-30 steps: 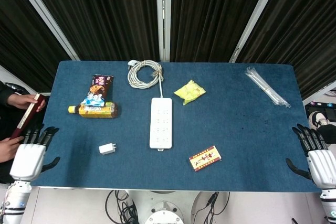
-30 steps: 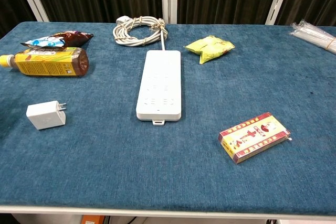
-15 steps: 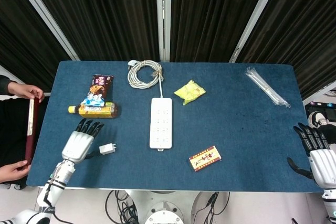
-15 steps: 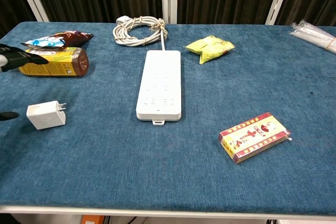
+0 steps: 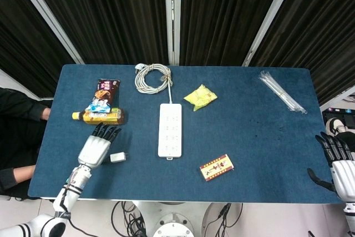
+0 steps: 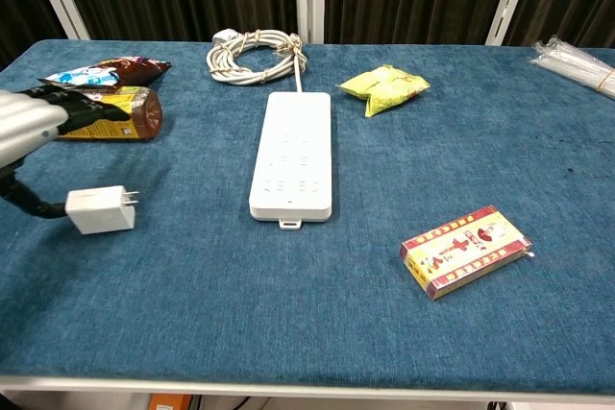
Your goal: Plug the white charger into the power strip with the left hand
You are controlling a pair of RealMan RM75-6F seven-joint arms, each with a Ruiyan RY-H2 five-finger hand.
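On the blue table (image 5: 249, 137): a yellow bottle (image 5: 100, 116) lying beside a snack packet (image 5: 104, 95) at left, a yellow pouch (image 5: 199, 97) mid-table, a red-and-yellow box (image 5: 216, 167) near the front edge, a clear plastic sleeve (image 5: 282, 91) far right.

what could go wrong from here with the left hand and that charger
The left hand sits beside the white charger with its fingers spread above, not gripping it, so closing may push it along the cloth. The bottle and snack packets lie just beyond the fingers and could get knocked. The power strip lies loose and may slide.
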